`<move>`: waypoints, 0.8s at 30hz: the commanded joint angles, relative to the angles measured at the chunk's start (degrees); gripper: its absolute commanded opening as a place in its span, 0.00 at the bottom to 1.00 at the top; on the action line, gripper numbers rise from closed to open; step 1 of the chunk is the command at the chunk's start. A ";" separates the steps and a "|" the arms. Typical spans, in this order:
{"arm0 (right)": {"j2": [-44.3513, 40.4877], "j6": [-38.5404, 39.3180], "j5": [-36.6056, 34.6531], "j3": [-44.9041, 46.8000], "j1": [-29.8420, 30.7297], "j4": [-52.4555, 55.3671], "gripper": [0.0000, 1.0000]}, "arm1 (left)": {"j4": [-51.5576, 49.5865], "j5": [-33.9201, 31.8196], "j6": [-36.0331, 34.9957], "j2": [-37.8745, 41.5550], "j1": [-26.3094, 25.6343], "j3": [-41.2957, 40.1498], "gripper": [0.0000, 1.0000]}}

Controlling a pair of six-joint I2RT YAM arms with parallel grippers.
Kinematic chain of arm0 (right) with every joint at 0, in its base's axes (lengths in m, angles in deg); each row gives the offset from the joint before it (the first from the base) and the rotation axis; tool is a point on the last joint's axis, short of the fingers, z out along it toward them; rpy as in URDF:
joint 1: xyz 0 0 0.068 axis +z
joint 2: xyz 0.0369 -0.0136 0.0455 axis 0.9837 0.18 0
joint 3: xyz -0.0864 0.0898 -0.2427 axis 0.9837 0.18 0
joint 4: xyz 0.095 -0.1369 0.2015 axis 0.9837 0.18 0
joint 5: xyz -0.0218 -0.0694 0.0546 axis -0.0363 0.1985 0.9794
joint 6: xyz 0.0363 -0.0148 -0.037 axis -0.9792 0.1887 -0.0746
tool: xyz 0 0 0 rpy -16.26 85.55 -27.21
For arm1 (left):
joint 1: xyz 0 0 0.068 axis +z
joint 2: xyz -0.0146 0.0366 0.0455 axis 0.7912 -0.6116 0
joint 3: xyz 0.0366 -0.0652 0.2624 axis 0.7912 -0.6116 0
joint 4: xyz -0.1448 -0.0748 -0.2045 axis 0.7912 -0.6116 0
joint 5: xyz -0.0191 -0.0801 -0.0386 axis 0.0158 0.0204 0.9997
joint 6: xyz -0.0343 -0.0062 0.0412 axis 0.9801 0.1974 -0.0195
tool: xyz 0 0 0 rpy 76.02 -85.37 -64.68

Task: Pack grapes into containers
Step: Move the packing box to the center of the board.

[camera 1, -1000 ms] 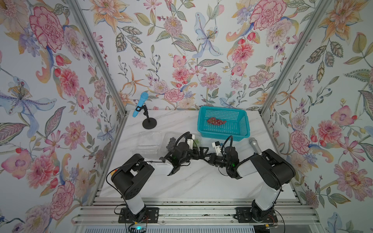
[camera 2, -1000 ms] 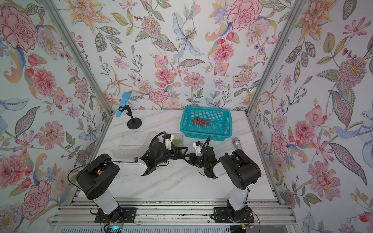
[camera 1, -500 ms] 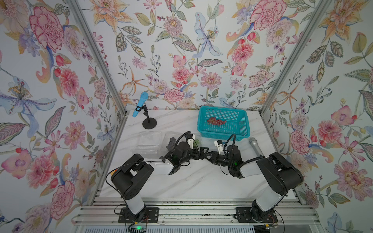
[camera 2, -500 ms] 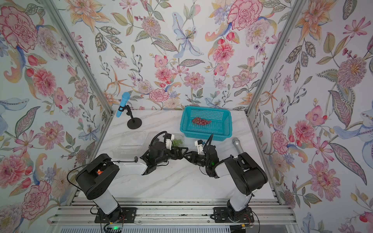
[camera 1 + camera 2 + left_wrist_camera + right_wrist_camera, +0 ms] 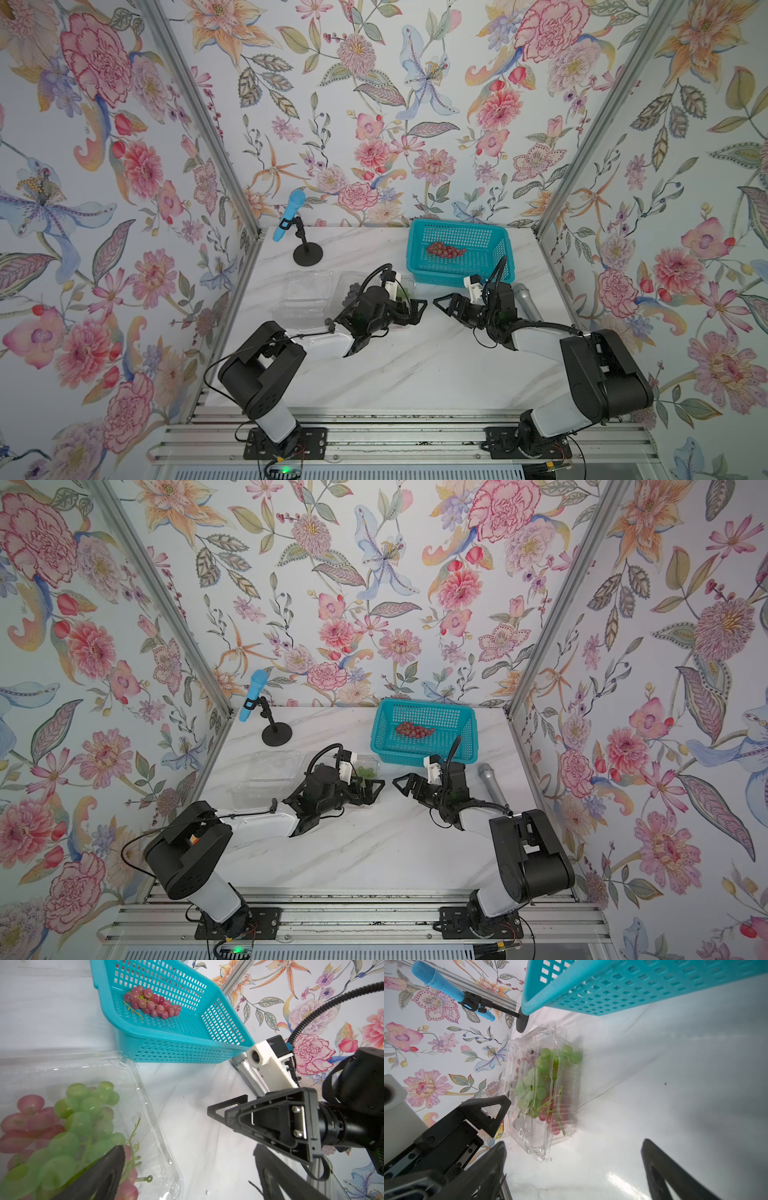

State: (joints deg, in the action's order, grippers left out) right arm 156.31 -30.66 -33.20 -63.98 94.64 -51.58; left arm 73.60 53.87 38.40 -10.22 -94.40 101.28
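Now spread wide, both empty: left pincer [image 5: 417, 309], right pincer [image 5: 442, 307]. Could bump the filled container [image 5: 529, 1142], popping its thin lid and spilling grapes [image 5: 544, 1068].

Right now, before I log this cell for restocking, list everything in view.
basket: one, teal, back right
red grapes: one bunch in basket; more in filled clamshell
green grapes: one bunch, in filled clamshell
dark grapes: seemingly one bunch, behind left arm
clamshells: at least two, clear; filled one centre, empty clamshell open, left of it
microphones: two; blue microphone on black stand back left, silver microphone lying right
table: one, white marble
grippers: two, black, open, empty: left gripper, right gripper
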 commanded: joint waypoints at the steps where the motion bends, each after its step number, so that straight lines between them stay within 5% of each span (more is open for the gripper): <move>1: 2.22 1.24 1.01 -3.59 0.97 3.00 1.00 | -1.68 -1.55 -1.84 1.85 0.75 1.17 1.00; 15: 13.16 -5.19 -1.10 -10.65 13.38 -5.21 1.00 | -6.31 -3.04 -4.47 11.11 6.55 -2.13 1.00; 24: 17.13 -7.47 -5.08 -17.67 21.76 -3.90 0.90 | -9.29 -2.95 -5.65 16.53 10.40 -3.78 1.00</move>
State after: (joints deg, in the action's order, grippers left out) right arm 172.42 -36.58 -36.50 -79.24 114.28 -54.44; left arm 65.95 52.03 34.31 4.10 -85.03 98.87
